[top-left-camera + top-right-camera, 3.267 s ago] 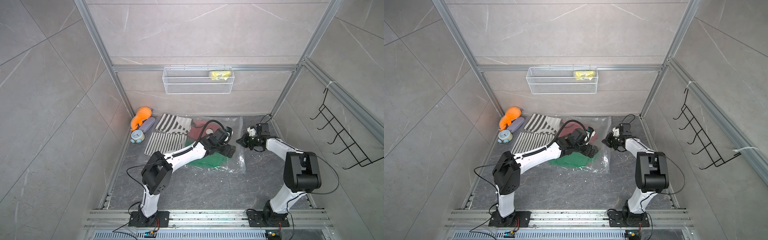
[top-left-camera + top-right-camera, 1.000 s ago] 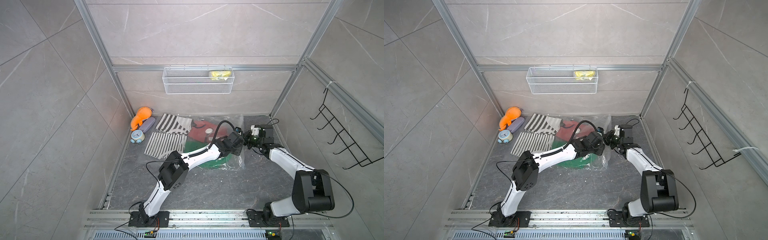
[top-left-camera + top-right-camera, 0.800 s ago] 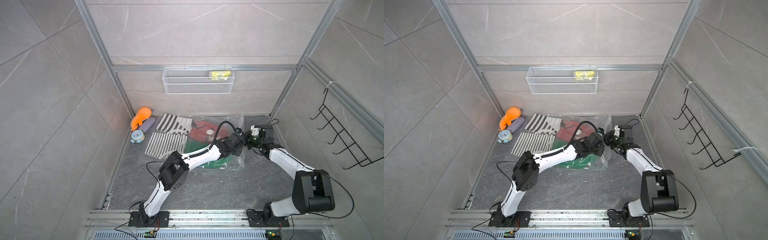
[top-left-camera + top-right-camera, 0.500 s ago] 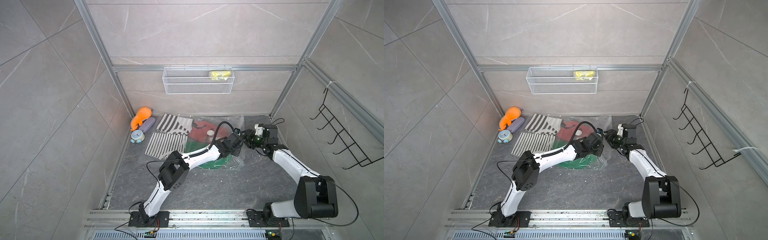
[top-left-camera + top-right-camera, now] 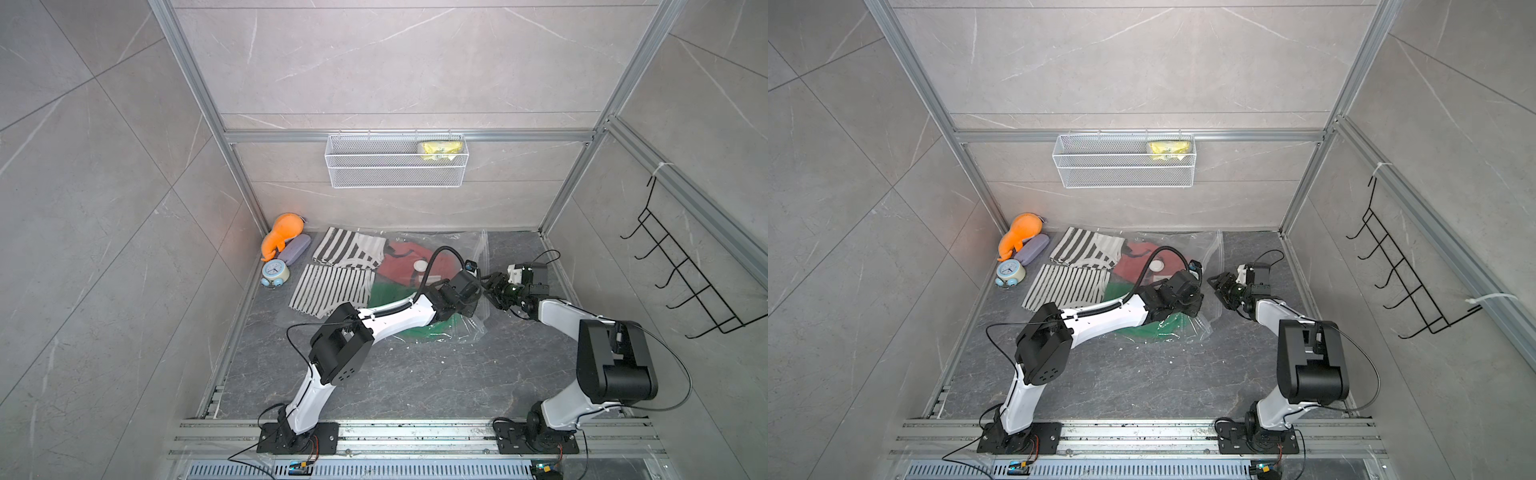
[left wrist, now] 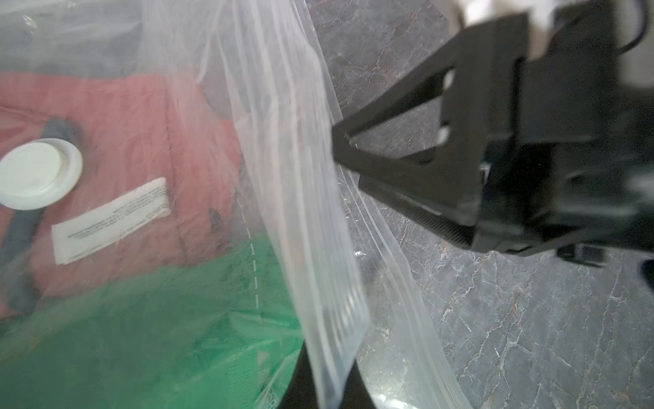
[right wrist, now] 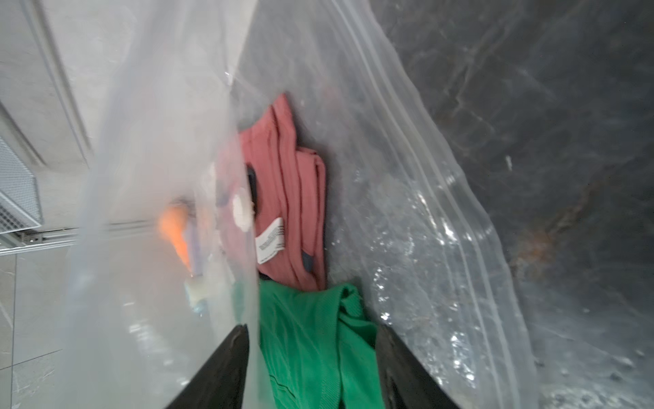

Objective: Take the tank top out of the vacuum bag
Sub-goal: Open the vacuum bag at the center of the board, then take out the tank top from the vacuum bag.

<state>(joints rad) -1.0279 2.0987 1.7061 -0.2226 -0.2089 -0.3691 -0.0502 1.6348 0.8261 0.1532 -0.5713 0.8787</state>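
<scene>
Mouth of vacuum bag (image 5: 457,249): the left gripper (image 6: 327,393) is clamped on the bag's upper zip-seal lip. The right gripper (image 7: 311,340), fingers parted and empty, faces into the bag. Just inside lies the green garment (image 7: 318,311). Deeper in lies the red garment (image 7: 290,177), probably the tank top, its folds running away from the right gripper. Only the left wrist view shows the pinch; only the right wrist view looks under the sheet.

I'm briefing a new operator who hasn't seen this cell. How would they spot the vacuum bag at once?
Find the white wire basket on the back wall; on the dark floor below it lies the vacuum bag. It is clear crinkly plastic with a round white valve, holding a red garment and a green garment.
</scene>
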